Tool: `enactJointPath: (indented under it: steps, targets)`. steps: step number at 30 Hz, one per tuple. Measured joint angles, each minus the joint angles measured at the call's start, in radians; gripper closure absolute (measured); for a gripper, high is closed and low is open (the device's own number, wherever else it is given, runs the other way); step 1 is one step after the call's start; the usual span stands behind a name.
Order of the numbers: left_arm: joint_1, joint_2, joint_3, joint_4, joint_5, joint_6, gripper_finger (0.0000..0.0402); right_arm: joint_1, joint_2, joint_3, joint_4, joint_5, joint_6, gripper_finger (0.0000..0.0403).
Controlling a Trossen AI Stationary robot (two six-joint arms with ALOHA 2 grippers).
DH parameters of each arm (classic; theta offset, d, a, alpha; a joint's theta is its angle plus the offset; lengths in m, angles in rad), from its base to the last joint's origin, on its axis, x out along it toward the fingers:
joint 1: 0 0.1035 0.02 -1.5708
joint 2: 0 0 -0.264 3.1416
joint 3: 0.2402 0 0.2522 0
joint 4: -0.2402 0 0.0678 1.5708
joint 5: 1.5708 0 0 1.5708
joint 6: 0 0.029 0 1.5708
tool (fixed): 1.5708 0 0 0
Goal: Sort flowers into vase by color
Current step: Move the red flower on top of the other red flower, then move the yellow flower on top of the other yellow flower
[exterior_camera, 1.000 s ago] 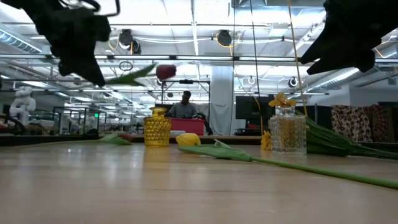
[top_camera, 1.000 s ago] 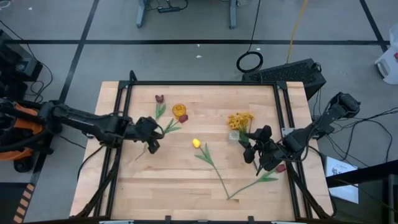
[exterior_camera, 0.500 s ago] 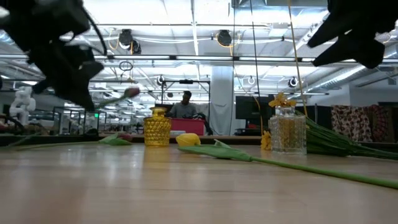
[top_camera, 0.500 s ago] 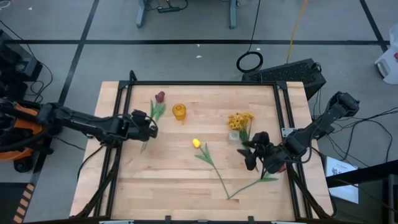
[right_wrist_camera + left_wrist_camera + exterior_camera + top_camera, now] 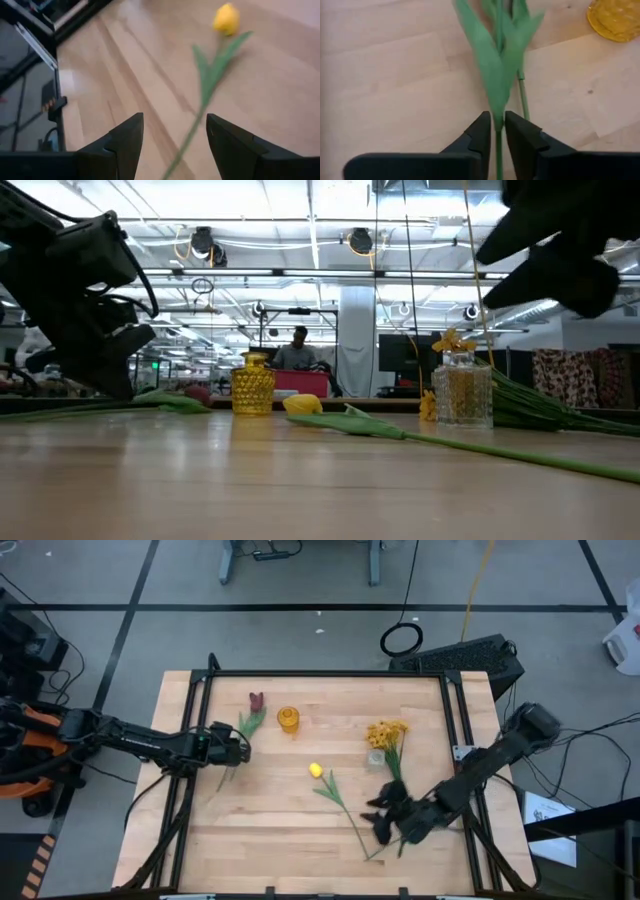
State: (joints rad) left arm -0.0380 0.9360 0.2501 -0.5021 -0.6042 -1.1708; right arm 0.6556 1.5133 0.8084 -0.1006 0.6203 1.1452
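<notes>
**Red tulip comes down to the table; right arm swings over the yellow tulip's stem**

Compared with one second ago, two things differ. The left gripper (image 5: 238, 747) then held a dark-red tulip up in the air, its head showing high in the low view. Now this red tulip (image 5: 256, 700) lies on the wooden table (image 5: 280, 830) at about 10 o'clock, its leaves (image 5: 497, 65) spread flat. The gripper sits low at the stem, just below the leaves. In the left wrist view the thin stem (image 5: 499, 150) runs between the two dark fingers (image 5: 479, 132), which stand narrowly apart around it; I cannot tell whether they still press it.

The right gripper (image 5: 383, 820) was at 3 o'clock near the table's edge. Now it is nearer the front, at about 5 o'clock, above the lower stem of the yellow tulip (image 5: 316, 771). Its fingers (image 5: 127, 140) are wide apart and hold nothing; the stem passes under the gap, and the yellow head (image 5: 226, 19) is farther ahead.

The yellow tulip lies near the middle of the table, as before.

Farther back stand two containers. The clear glass vase (image 5: 376, 756), at about 2 o'clock, is empty; a spray of small yellow blossoms (image 5: 385, 731) lies on the table behind it. The amber vase (image 5: 288, 720), at about 11 o'clock just beside the red tulip's leaves, shows no flower in it.
</notes>
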Motion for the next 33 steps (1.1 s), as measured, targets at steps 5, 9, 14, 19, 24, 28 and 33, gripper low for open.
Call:
enactJointPath:
  steps: [5,9,14,19,24,28,33]
  targets:
    - [0.0,0.0,0.0,0.019,-0.011,-0.001,0.0277,-0.029,0.233,0.192,-0.12,0.006,-0.036,0.0205]
    - [-0.001,-0.002,0.019,0.022,0.0,0.002,0.0255,-0.033,0.375,0.339,-0.26,0.0,0.018,0.0222]
    - [-0.002,-0.003,0.072,0.023,0.01,0.062,0.0241,-0.042,0.48,0.458,-0.419,0.004,0.142,0.0243]
    - [-0.007,-0.003,0.116,0.023,0.037,0.132,0.0235,-0.076,0.542,0.496,-0.428,-0.037,0.161,0.026]
    - [-0.045,-0.003,0.127,0.022,0.108,0.18,0.0234,-0.102,0.578,0.504,-0.424,-0.055,0.164,0.028]
    - [-0.087,-0.003,0.127,0.021,0.151,0.183,0.0234,-0.115,0.587,0.506,-0.427,-0.099,0.177,0.0316]
    - [-0.144,-0.003,0.127,0.023,0.158,0.173,0.0234,-0.115,0.582,0.505,-0.422,-0.105,0.179,0.0373]
